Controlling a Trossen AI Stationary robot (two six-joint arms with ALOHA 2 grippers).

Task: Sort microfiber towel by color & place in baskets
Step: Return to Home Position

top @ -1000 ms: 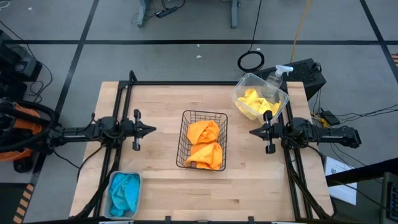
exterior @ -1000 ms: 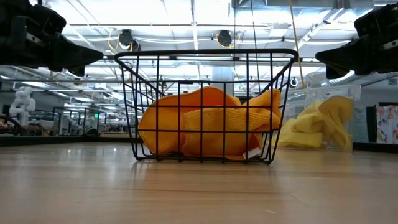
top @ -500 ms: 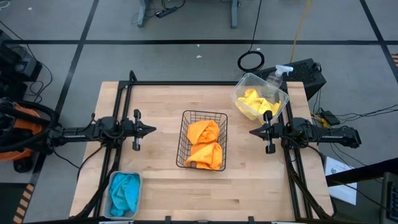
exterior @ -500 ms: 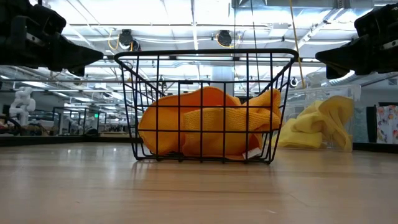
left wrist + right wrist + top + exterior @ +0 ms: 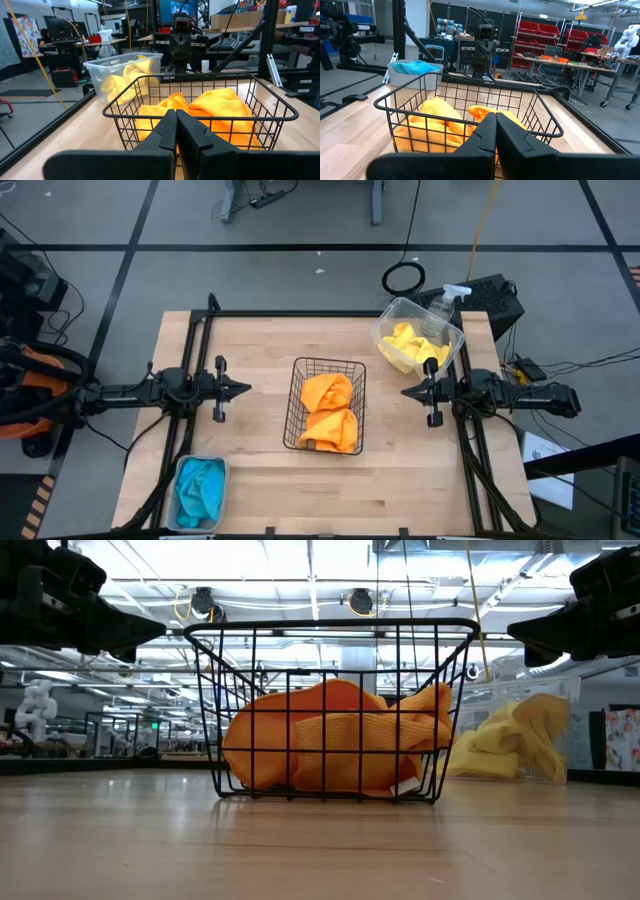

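Orange towels (image 5: 328,412) sit in the black wire basket (image 5: 330,361) at mid-frame.
High view: yellow towels (image 5: 412,345) in the clear tub (image 5: 398,301) upper right, teal towels (image 5: 200,488) in the grey tray (image 5: 203,459) lower left; left gripper (image 5: 247,389) and right gripper (image 5: 404,392) flank the basket. Wrist views: both grippers' fingers pressed together, empty.

Left gripper (image 5: 244,389) closed, right gripper (image 5: 406,392) closed

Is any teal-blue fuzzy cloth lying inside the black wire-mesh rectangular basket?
No, the black wire-mesh rectangular basket holds only orange fuzzy cloths; the teal-blue fuzzy cloths lie in the small pale grey-blue tray.
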